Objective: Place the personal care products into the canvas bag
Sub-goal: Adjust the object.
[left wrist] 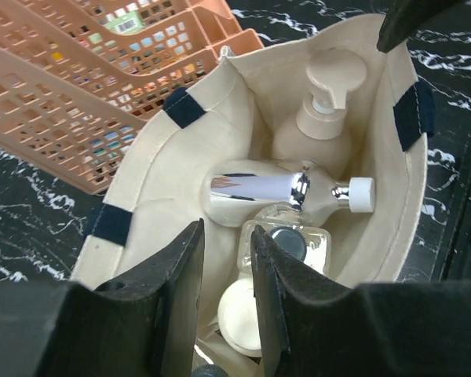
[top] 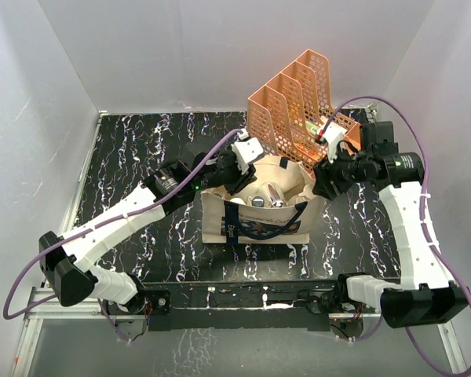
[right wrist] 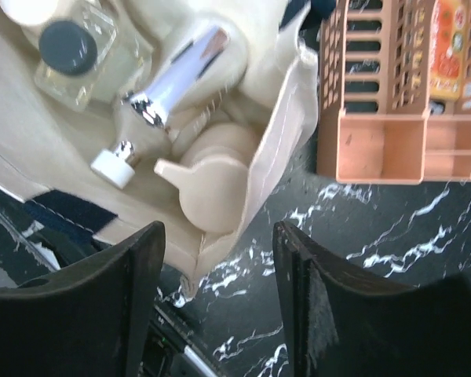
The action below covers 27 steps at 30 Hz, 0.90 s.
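Since no bottle shows on the bare table (top: 133, 157), the packing looks all but done. The bag (top: 218, 216) stands open-mouthed around mid-table, slightly right of centre, with its far rim just beside the organizer (top: 286, 102). Inside it, the silver bottle (left wrist: 255, 191) lies on its side over a glass bottle (left wrist: 286, 245), with a pump bottle (left wrist: 323, 118) behind and a cream cap (left wrist: 239, 318) in front. That makes 4 products; whether a 5th lies under them cannot be told. The bag sits directly between the 2 arms. The left gripper (top: 234, 171) is at the bag's left rim, its fingers a narrow gap apart with a strip of fabric showing between them, seemingly unpinched. The right gripper (top: 323, 187) is at the right rim, spread wide and holding nothing. Each would probably need only to back straight away from its rim.
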### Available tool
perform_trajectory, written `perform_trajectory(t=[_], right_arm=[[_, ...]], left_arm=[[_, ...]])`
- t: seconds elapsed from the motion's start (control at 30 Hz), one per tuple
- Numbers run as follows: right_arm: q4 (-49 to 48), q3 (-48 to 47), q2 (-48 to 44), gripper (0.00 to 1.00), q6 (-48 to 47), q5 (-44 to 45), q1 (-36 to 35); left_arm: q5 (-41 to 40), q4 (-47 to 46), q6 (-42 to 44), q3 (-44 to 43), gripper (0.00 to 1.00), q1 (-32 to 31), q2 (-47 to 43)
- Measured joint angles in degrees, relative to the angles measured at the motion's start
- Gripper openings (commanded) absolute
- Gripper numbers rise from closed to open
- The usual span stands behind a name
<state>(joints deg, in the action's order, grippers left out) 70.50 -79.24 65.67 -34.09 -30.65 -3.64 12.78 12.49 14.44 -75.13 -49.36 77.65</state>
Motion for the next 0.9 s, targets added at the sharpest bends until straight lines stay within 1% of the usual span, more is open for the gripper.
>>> perform_trajectory(t=[0.1, 0.27, 0.37, 0.47, 0.6, 0.73, 0.9], right_arm=[[-1.92, -3.65, 2.82, 0.62, 2.93, -0.57, -1.97], [-7.87, -6.91, 6.10, 0.62, 7.21, 0.50, -10.34], [-10.51, -6.91, 8.17, 0.62, 8.33, 1.07, -14.56], [-11.91, -6.91, 10.54, 0.62, 8.55, 1.42, -16.65], [-11.54, -7.04, 13.49, 0.58, 8.31, 0.90, -19.02], [-9.53, -7.28, 15.06, 0.54, 7.45, 0.42, -22.21], [-7.63, -6.43, 14.34, 0.49, 6.69, -0.96, -26.10]], left_arm=[[-4.13, 0.22, -1.81, -1.25, 0.35, 0.61, 0.00], [-14.69, 3.34, -5.60, -5.44, 0.45, 3.93, 0.00], [-18.25, 7.17, -9.25, -7.52, 0.51, 7.30, 0.00], [-18.47, 10.88, -12.68, -7.63, 0.55, 10.10, 0.17], [-15.87, 14.84, -16.17, -7.56, 0.58, 11.17, 0.94], [-11.87, 15.98, -18.75, -7.37, 0.61, 11.58, 1.22], [-8.33, 15.98, -20.72, -7.34, 0.60, 12.22, 2.58]])
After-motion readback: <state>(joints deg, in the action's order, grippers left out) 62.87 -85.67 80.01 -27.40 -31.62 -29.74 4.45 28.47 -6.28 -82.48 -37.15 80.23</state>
